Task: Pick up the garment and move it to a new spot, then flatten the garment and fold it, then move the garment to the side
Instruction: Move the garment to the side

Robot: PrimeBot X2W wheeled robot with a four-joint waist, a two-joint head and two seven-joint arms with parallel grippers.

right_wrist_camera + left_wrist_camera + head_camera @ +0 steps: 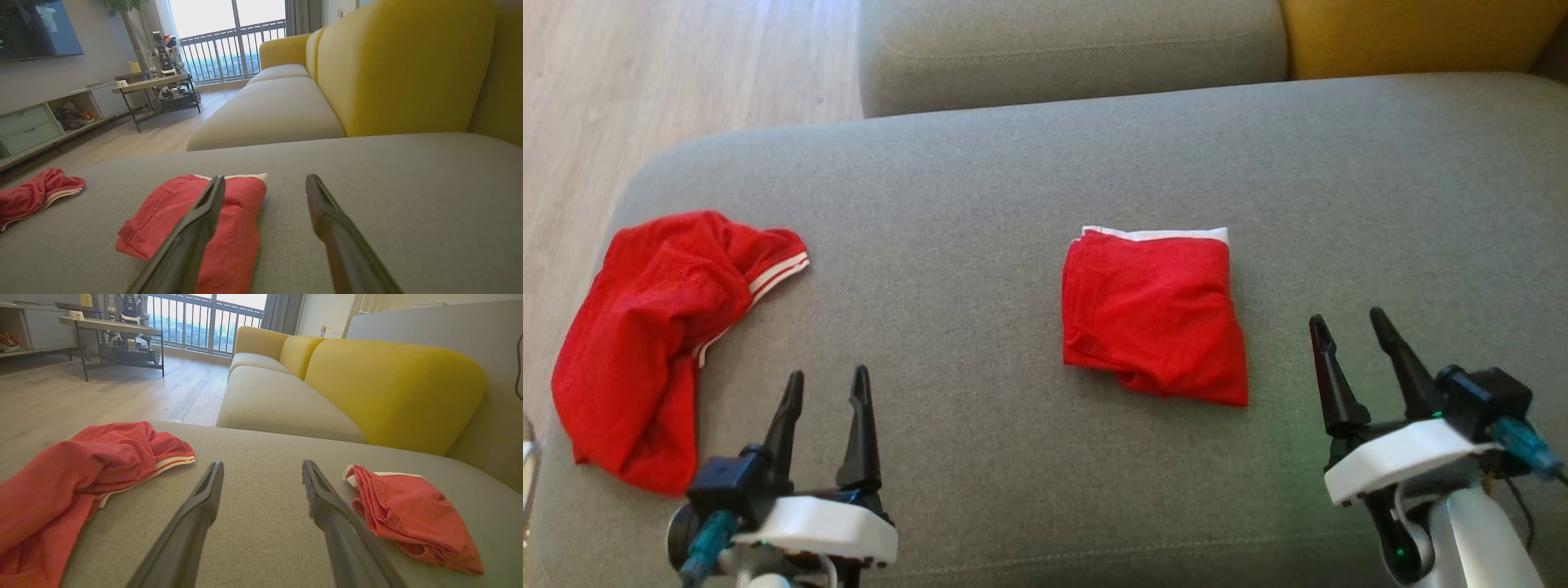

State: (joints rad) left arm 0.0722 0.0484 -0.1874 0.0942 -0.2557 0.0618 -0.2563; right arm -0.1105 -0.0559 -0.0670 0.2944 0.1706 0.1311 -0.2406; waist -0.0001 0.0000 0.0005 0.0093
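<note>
**Both grippers wide open and empty above the sofa**

Nearest the head camera, the left gripper (828, 373) and right gripper (1347, 317) rise from the bottom edge, which cuts off their wrists and forearms. In the right wrist view, 1 dark finger (192, 228) covers a strip of the folded red fabric garment with a white band (229, 220). How many layers the fold has cannot be told. In the left wrist view, the frame's left and bottom edges cut off the crumpled red mesh garment with white stripes (61, 477).

Each gripper's 2 fingers stand spread wide, gripping nothing and touching neither garment.

The folded garment (1152, 318) lies flat near the middle of the broad grey fabric sofa cushion (1013, 180), closer to the right gripper. The crumpled one (645, 327) sits at the cushion's left rim, just beside the left gripper.
</note>
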